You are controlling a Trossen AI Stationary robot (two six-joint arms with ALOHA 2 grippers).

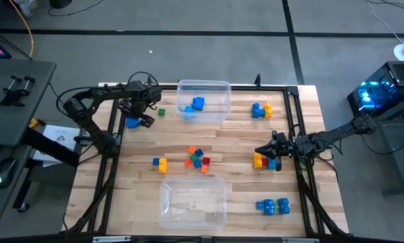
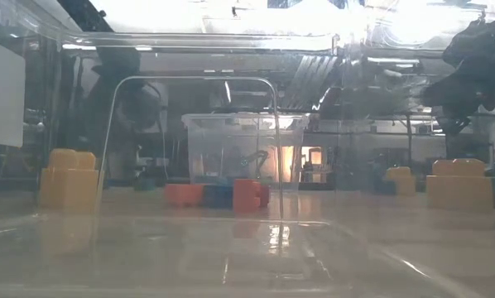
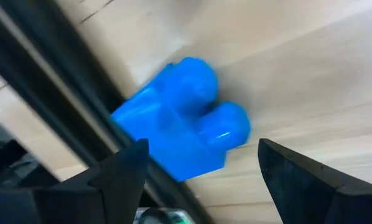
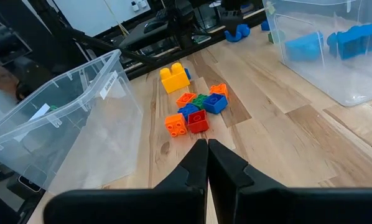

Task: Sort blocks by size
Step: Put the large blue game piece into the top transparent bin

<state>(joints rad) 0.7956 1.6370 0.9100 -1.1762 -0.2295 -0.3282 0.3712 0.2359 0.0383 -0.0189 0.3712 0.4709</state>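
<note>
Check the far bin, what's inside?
The far bin holds two blue blocks, side by side near its left end. The rest of its floor looks bare. The low view is too hazy to confirm anything smaller.

No readable text, brand, number or sign in any view. White label on wall of clear plastic bin (image 4: 109, 81) in right wrist view: print too small to read.
</note>
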